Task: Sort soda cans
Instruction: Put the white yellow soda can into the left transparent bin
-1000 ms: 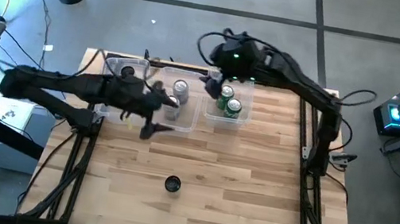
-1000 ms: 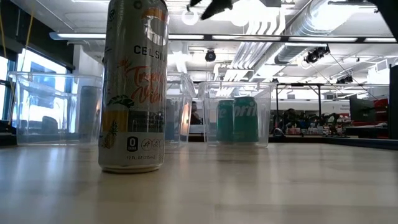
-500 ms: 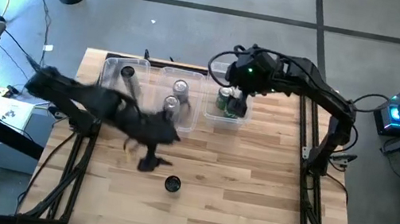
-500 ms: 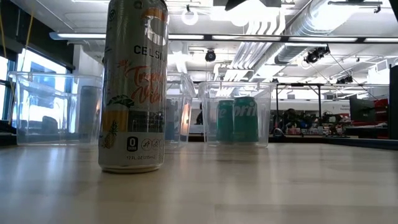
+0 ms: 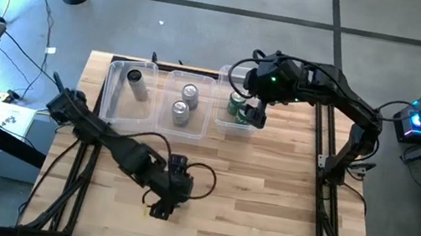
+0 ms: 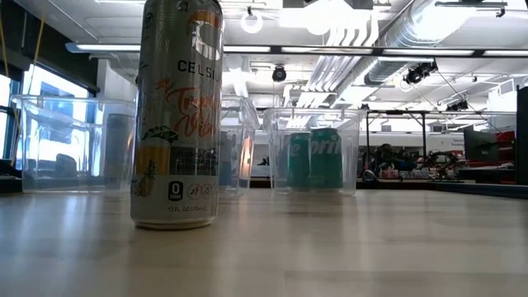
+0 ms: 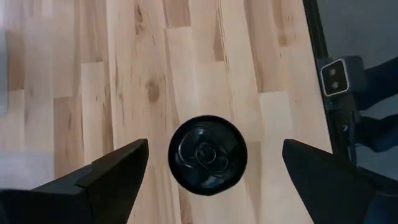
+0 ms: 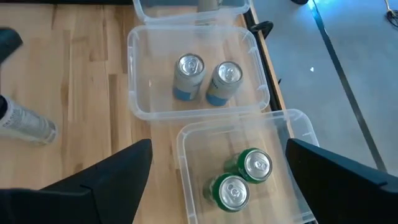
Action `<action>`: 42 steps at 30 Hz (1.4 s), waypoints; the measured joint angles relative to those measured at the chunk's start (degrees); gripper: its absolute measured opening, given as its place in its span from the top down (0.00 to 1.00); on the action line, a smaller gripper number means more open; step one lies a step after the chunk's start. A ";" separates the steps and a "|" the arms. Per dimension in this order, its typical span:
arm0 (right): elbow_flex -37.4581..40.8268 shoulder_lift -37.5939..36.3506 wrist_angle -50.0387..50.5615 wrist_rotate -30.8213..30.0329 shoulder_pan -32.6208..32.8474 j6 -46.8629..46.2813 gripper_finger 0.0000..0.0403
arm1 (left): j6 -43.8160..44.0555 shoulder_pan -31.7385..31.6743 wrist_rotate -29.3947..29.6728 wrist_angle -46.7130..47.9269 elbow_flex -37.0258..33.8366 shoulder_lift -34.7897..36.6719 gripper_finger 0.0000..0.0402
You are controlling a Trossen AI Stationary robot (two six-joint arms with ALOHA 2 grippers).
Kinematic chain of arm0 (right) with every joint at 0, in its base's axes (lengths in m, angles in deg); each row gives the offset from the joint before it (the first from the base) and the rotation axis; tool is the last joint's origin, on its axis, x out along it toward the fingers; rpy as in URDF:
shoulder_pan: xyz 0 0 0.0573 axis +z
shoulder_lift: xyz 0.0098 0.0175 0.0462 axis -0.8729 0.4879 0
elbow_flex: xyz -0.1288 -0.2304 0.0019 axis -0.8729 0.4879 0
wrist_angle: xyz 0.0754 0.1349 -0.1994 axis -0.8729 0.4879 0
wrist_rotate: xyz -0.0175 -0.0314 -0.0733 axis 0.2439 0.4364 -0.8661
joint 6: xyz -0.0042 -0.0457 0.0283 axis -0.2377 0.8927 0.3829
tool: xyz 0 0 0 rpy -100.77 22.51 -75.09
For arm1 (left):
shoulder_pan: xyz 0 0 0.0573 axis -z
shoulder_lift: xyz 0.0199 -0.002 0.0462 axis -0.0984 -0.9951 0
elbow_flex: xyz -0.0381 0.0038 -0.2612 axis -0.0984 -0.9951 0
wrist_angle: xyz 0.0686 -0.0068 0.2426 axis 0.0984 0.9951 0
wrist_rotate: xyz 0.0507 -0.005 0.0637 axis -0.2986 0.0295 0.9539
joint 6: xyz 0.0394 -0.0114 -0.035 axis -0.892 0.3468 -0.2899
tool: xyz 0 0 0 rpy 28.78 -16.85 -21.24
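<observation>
A tall soda can with pale printed sides point(image 6: 177, 115) and a black top point(image 7: 208, 154) stands alone on the wooden table point(image 5: 266, 195). My left gripper point(image 7: 211, 186) hovers above it, open, one finger to each side of the can's top; in the high view my left gripper point(image 5: 165, 200) hides the can. My right gripper point(image 8: 224, 205) is open above the right bin point(image 8: 292, 134), which holds two green cans point(image 8: 256, 165). The middle bin point(image 5: 184, 126) holds two silver cans point(image 8: 189, 68). A silver-grey can with a black top point(image 5: 134, 77) stands in the left bin point(image 5: 116, 99).
The three clear bins stand in a row along the table's far edge. The wood between the bins and the lone can is bare, and so is the table's right half. My right arm point(image 5: 326, 81) reaches in from the far right.
My left gripper has swung away from the middle bin toward the table's near edge, sinking and tipping downward, and now stands over the lone can, still open. My right gripper has shifted toward the table's right edge above the green cans' bin, still open. No can has moved.
</observation>
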 joint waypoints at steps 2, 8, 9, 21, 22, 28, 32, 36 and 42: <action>0.00 -0.41 0.00 0.00 0.07 -0.72 0.10 | -0.09 0.28 0.00 -0.04 0.02 -0.89 0.10; 0.00 -0.68 0.29 -0.31 0.58 -2.61 0.10 | -0.02 -0.64 -0.05 0.66 -0.17 -3.78 0.10; 0.00 -0.68 0.45 -0.58 0.86 -2.61 0.10 | -0.02 -0.77 -0.18 0.63 -0.18 -4.08 0.10; 0.00 -0.68 0.48 -3.20 2.73 -1.06 0.10 | 3.01 -1.42 -4.81 -2.04 -2.31 -6.93 0.10; 0.00 -0.68 0.47 -3.19 2.73 -0.91 0.10 | 3.32 -1.52 -4.68 -3.26 -2.40 -6.93 0.11; 0.00 -0.68 0.58 -3.18 2.69 -0.48 0.10 | 4.44 -1.77 -5.44 -2.78 -2.40 -6.86 0.33; 0.00 -1.01 1.26 -3.18 2.69 -0.02 0.10 | 6.88 -2.63 -6.88 4.76 -2.30 -4.66 0.41; 0.02 -2.25 1.34 -5.00 2.67 0.85 0.10 | 12.35 -3.82 -2.70 11.85 -2.28 3.15 0.41; 0.02 -4.69 0.13 -7.66 2.00 1.70 0.10 | 26.99 -4.09 16.02 20.59 -2.25 18.70 0.41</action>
